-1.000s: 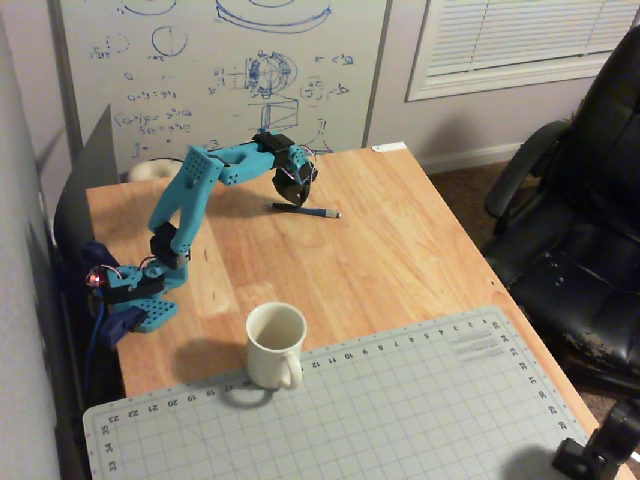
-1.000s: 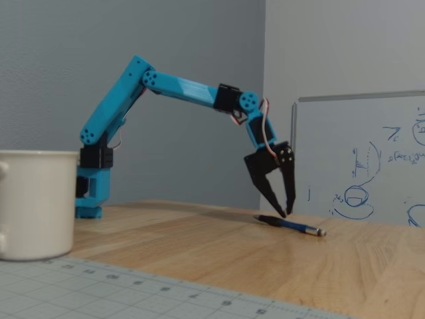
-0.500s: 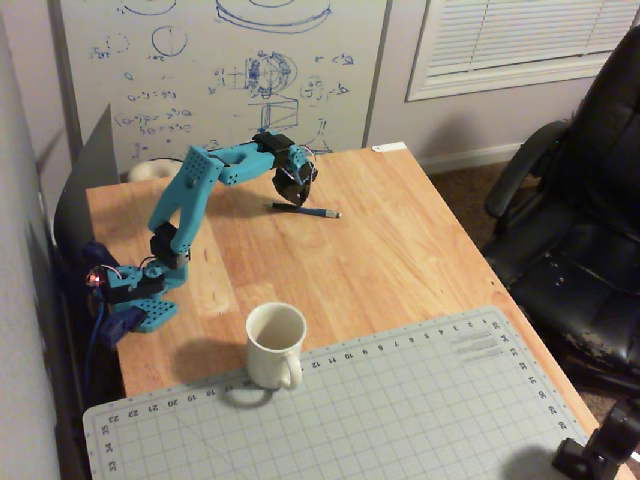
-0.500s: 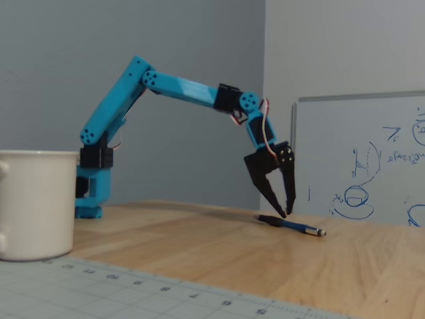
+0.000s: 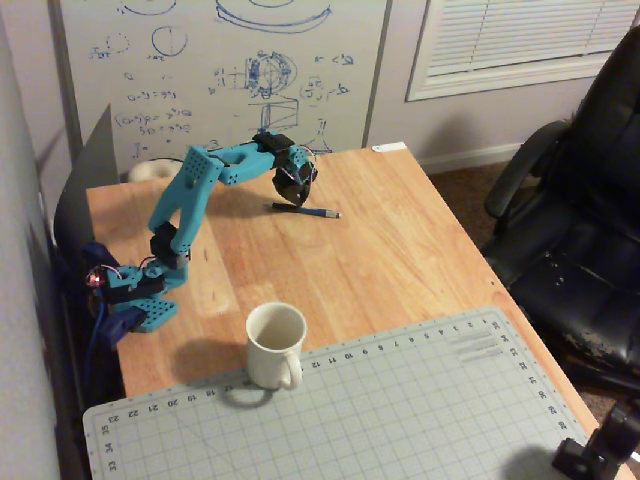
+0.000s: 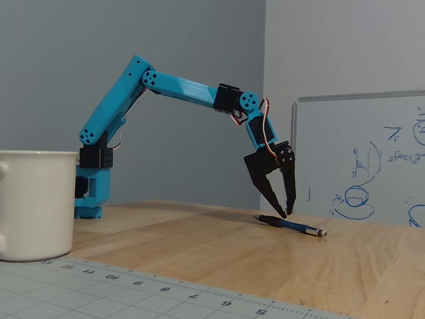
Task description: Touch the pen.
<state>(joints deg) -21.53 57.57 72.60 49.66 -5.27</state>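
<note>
Nearest the camera in the overhead view lies one grey cutting mat point(image 5: 400, 410), covering the near end of the bench point(image 5: 400, 250). One white mug point(image 5: 275, 345) stands upright just at the mat's far left edge, well apart from the work and playing no part in it.

Farther back, on bare wood, lies the single pen point(image 5: 306, 210), flat, its length running left to right; in the fixed view the pen point(image 6: 290, 225) shows a blue-grey section toward its right end. It lies alone in the open, so a straight descent can reach it.

The one blue arm point(image 5: 190, 205) is bolted at the bench's left edge and reaches rightward over the pen. Its tool point(image 6: 287, 214) points steeply down, with its jaws spread a little, holding nothing. In the fixed view the fingertips hang at the pen's left portion, very close to it; whether they touch cannot be told. Probably this pose serves the task: tips aimed down so one small drop makes contact.

Farthest away stands one whiteboard point(image 5: 220, 70) against the wall, and one black chair point(image 5: 575, 220) sits to the right.
</note>
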